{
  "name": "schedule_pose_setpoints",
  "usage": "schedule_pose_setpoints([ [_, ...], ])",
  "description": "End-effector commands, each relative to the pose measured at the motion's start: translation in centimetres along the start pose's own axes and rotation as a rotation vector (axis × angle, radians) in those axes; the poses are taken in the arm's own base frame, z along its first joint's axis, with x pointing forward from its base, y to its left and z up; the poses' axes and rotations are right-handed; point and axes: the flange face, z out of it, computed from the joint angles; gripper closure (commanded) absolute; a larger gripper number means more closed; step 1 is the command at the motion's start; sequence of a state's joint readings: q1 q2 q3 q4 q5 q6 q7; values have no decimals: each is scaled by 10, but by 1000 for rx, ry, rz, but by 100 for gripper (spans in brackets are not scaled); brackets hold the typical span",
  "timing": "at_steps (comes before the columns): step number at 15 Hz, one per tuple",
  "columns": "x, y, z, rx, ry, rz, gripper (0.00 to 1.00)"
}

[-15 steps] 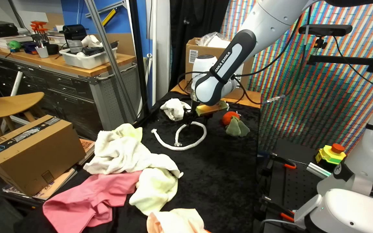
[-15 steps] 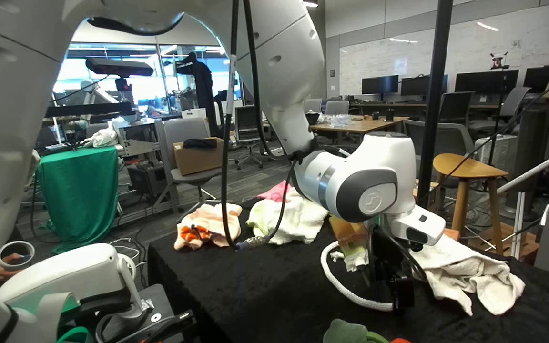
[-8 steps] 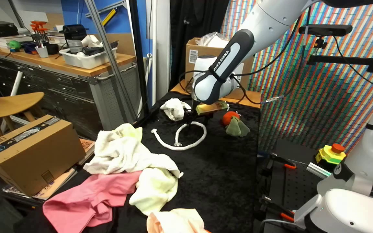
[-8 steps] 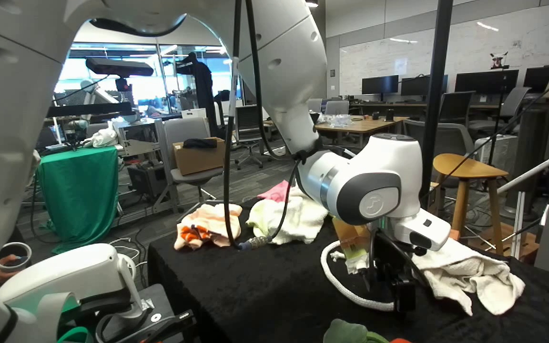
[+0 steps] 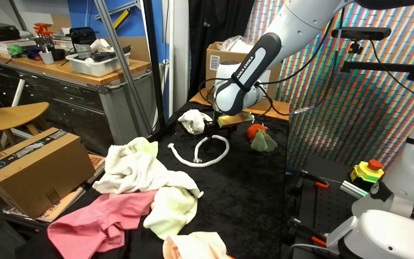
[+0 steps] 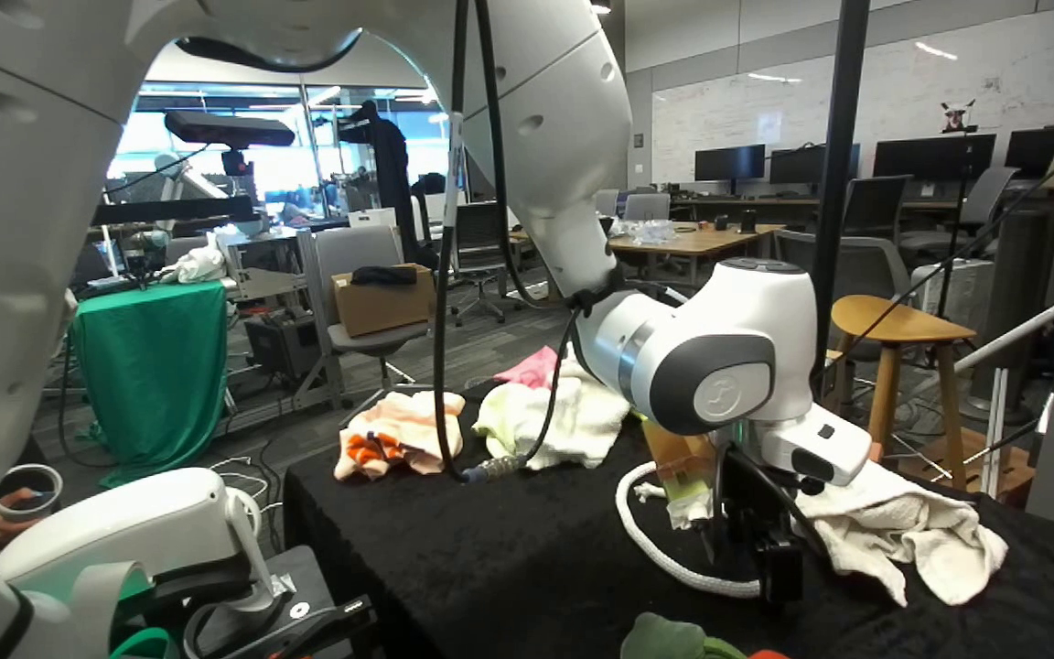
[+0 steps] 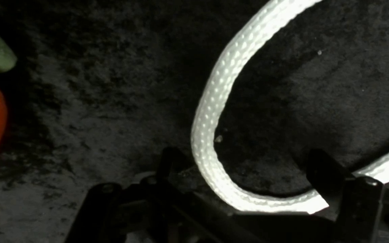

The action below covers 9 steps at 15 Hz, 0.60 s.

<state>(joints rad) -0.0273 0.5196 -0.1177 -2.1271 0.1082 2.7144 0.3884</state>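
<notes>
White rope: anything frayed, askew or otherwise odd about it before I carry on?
The white rope lies in a loose curl with no break showing. In an exterior view one rope end looks flared, so possibly frayed, though it's too small to be sure. A finger of the open end effector hides one stretch.

The rope (image 7: 209,111) is coloured white and speckled with bright flecks; the gripper (image 7: 244,155) is finished in black. The tabletop (image 5: 243,194) is covered in black, mottled with grey. Orange-red is shown by the round object (image 5: 254,131), muted green by the leaf-like pieces (image 5: 263,142). Plain colours are borne by the pink cloth (image 5: 99,217), the pale yellow cloth (image 5: 173,212) and the white towel (image 5: 135,174); the peach cloth (image 6: 403,416) is patched with orange. The backdrop (image 5: 376,122) is striped in red, blue, teal and white.
</notes>
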Motion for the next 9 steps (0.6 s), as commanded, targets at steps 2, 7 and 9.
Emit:
schedule_pose_setpoints([
  [2,8,-2,-3,20,2,0,0],
  [7,11,1,-5,24,8,6,24],
  [9,12,2,-6,26,9,9,27],
])
